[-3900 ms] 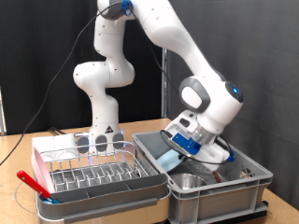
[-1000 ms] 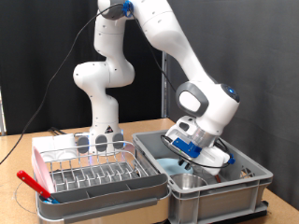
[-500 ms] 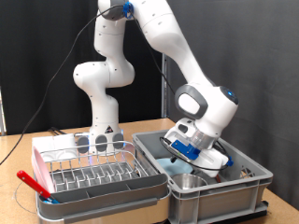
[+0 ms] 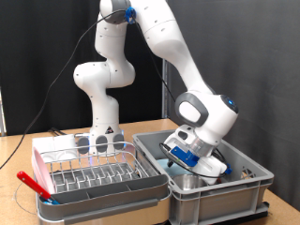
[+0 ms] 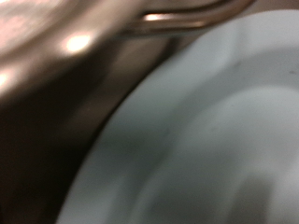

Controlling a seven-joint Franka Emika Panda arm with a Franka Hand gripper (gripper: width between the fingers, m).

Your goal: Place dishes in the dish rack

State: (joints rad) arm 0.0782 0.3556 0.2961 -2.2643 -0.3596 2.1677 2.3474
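I have the gripper [image 4: 185, 165] down inside the grey crate [image 4: 246, 184], right over the plate [image 5: 215, 140], with the steel bowl [image 4: 190, 182] beside it. This is the pick-up; I cannot tell how the jaws stand. The rack [image 4: 94, 173] holds no blue plate yet.

1 dish rack [image 4: 94, 175], 1 grey crate [image 4: 246, 190], 1 blue plate [image 5: 224, 140], 1 steel bowl [image 4: 190, 182], 1 red-handled utensil [image 4: 34, 185].
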